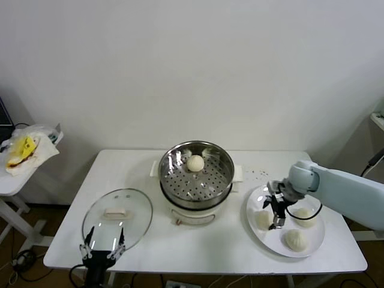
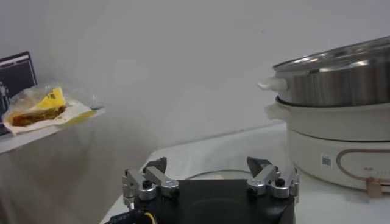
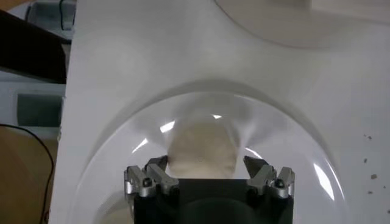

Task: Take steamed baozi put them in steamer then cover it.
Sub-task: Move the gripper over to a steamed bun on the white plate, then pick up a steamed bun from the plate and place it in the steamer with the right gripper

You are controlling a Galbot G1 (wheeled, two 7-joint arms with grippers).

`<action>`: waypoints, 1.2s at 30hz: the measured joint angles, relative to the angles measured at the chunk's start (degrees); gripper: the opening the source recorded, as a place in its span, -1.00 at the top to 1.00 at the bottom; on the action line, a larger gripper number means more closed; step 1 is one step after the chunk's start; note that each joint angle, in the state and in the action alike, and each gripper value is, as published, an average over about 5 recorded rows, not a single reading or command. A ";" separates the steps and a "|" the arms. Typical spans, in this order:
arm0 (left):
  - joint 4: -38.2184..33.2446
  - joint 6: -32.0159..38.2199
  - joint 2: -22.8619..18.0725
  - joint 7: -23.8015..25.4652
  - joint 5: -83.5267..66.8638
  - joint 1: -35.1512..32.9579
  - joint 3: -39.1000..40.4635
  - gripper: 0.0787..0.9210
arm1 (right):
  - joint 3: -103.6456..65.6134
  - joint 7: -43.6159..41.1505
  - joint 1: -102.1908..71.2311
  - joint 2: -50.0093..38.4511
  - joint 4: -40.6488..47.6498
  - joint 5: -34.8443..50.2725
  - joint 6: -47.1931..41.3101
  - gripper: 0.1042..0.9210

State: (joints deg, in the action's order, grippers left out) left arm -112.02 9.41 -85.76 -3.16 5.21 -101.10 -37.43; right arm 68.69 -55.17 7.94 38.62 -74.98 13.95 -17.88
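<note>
Stainless-steel perforated round steamer (image 1: 196,174) on white table (image 1: 150,246), holding one cream-white domed baozi (image 1: 195,162). Three more on flat white plate (image 1: 258,198) to its right. Right gripper (image 1: 276,214) spread wide, straddling leftmost plate bun (image 3: 201,151). Clear glass lid (image 1: 117,217) flat at left; left gripper (image 1: 102,249) spread, parked at its near rim.

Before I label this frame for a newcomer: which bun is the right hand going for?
Find the white plate right of the steamer. Three buns lie on it; the target bun sits nearest the steamer, beneath the open right hand, unlike the other two.
</note>
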 measured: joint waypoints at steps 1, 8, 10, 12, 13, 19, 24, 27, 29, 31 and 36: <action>0.00 0.01 0.00 0.00 -0.04 -0.05 -0.04 -0.77 | -0.13 -0.04 -0.18 -0.02 0.04 -0.07 0.00 -0.76; -0.01 0.04 0.00 0.01 -0.33 -0.20 -0.21 -0.77 | -1.06 -0.21 -0.99 0.06 0.39 -0.30 0.06 -0.66; 0.04 0.04 0.00 0.01 -0.37 -0.14 -0.20 -0.77 | -1.23 -0.27 -1.06 0.11 0.46 -0.30 0.07 -0.57; 0.07 0.05 0.00 0.01 -0.39 -0.17 -0.17 -0.77 | -1.31 -0.37 -1.08 0.09 0.51 -0.32 0.11 -0.48; 0.06 0.05 0.00 0.03 -0.39 -0.22 -0.15 -0.77 | -1.32 -0.43 -1.07 0.05 0.52 -0.32 0.14 -0.45; -0.42 0.04 0.12 0.25 -0.40 -0.81 -0.04 -0.77 | -1.20 -0.72 -0.24 -0.56 0.48 -0.05 0.44 -0.37; -0.61 0.02 0.30 0.20 -0.32 -1.46 0.42 -0.77 | 0.46 -1.30 3.00 -1.35 0.41 1.60 0.89 -0.35; -0.80 0.02 0.21 0.23 -0.17 -1.65 0.80 -0.77 | 2.97 -1.88 7.32 -1.42 0.77 3.48 1.38 -0.35; -0.93 0.02 0.12 0.25 -0.08 -1.76 1.08 -0.77 | 5.25 -2.23 11.21 -1.19 1.09 5.16 1.73 -0.36; -1.04 0.04 0.06 0.26 -0.03 -1.91 1.35 -0.77 | 7.98 -2.62 15.75 -0.58 1.52 7.15 2.13 -0.36; -1.02 0.41 0.07 0.15 -0.06 -2.43 2.01 -0.77 | 15.19 -3.42 27.47 2.86 3.11 12.62 2.77 -0.37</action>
State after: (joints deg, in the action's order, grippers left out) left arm -113.04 9.82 -85.69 -3.02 5.14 -103.53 -35.42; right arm 83.88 -58.59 35.41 41.48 -71.86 26.57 -15.11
